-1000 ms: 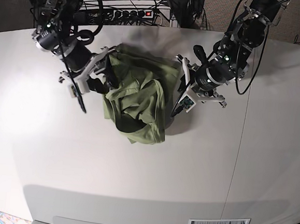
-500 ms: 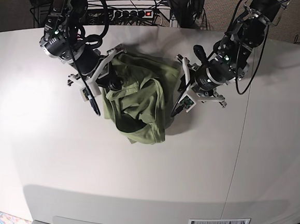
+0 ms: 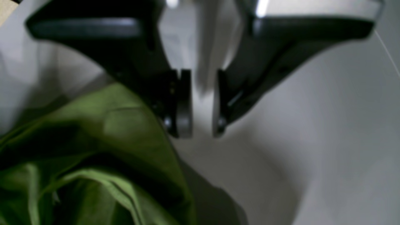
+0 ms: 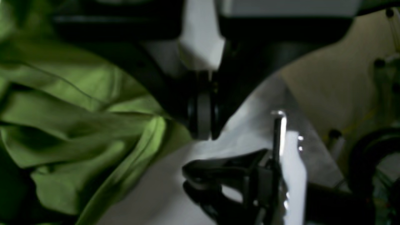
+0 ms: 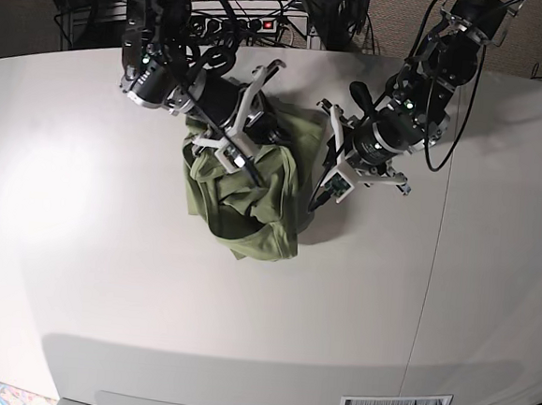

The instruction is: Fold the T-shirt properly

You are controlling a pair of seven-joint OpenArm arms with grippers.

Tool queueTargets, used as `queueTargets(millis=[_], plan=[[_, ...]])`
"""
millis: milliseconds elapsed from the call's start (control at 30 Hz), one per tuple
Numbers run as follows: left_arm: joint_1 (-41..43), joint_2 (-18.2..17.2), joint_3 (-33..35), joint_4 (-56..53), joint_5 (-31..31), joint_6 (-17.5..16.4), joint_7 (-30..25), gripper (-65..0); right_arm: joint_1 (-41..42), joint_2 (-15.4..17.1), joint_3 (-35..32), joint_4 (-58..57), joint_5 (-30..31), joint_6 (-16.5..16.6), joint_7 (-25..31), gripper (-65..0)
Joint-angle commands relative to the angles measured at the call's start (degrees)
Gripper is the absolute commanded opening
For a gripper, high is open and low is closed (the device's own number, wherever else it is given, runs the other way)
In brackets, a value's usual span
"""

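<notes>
T-shirt crumpled mid-table, between both grippers.
Right gripper pressed shut, nothing pinched, at cloth's edge; left gripper parted, empty, just beside cloth.

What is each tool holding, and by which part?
Left tool: nothing, jaws apart beside the T-shirt. Right tool: shut at the T-shirt's edge; whether it pinches cloth cannot be told.

The overhead base view is evenly lit and fairly sharp, with a soft glare patch on the pale table and a short shadow under the T-shirt. Both wrist views are dim and blurred; the near gripper parts are dark and out of focus.
</notes>
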Motion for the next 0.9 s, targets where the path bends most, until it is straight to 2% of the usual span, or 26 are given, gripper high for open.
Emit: queueTargets(millis=[0, 133, 167, 233, 267, 333, 400, 500, 567, 667, 733, 867], plan=[[-0.8, 0.0, -0.3, 0.8, 0.0, 0.0, -1.4, -51.6, 0.5, 0.2, 0.3, 0.9, -0.5, 0.1, 1.3, -65.0], [-0.8, 0.0, -0.3, 0.8, 0.0, 0.0, -1.4, -51.6, 0.5, 0.2, 0.6, 1.1, -3.5, 0.1, -3.2, -65.0], [-0.8, 0.0, -0.3, 0.8, 0.0, -0.1, -1.3, -51.6, 0.5, 0.2, 0.6, 1.2, -3.4, 0.1, -5.4, -61.4], [-0.8, 0.0, -0.3, 0.9, -1.9, -3.0, -1.6, -51.6, 0.5, 0.2, 0.6, 1.2, -3.1, 0.1, -8.7, -52.1], [-0.8, 0.0, -0.3, 1.0, -3.8, -4.8, -1.7, -51.6, 0.5, 0.2, 0.6, 1.2, -2.8, 0.1, -10.0, -49.4], [-0.8, 0.0, -0.3, 1.8, -8.4, -8.3, -1.7, -51.6, 0.5, 0.2, 0.6, 1.2, -2.5, 0.1, -10.7, -49.0], [-0.4, 0.0, -0.3, 3.5, -12.0, -11.7, -1.7, -51.6, 0.5, 0.2, 0.6, 1.4, -2.6, 0.1, -10.2, -49.0], [0.9, 0.0, -0.3, 6.5, -15.0, -14.1, -1.7, -51.6, 0.6, 0.2, 0.6, 3.2, -0.5, 0.1, -8.4, -49.0], [1.3, 0.2, -0.3, 7.5, -15.4, -14.2, -1.7, -51.6, 0.7, 0.2, 0.6, 5.4, 0.2, 0.1, -6.3, -49.0], [1.4, 1.0, -0.3, 7.6, -14.5, -14.2, -1.7, -51.6, 0.7, 0.2, 2.1, 7.8, -3.6, 0.1, -3.5, -49.1], [1.4, 0.9, -0.3, 7.6, -14.5, -14.2, -1.7, -51.6, 1.0, 0.2, 4.3, 8.6, -5.4, 0.1, -2.0, -49.1], [1.5, 0.9, -0.3, 7.6, -14.6, -14.2, -1.7, -51.6, 1.7, 0.2, 10.6, 9.0, -4.0, 0.1, -0.1, -49.1]])
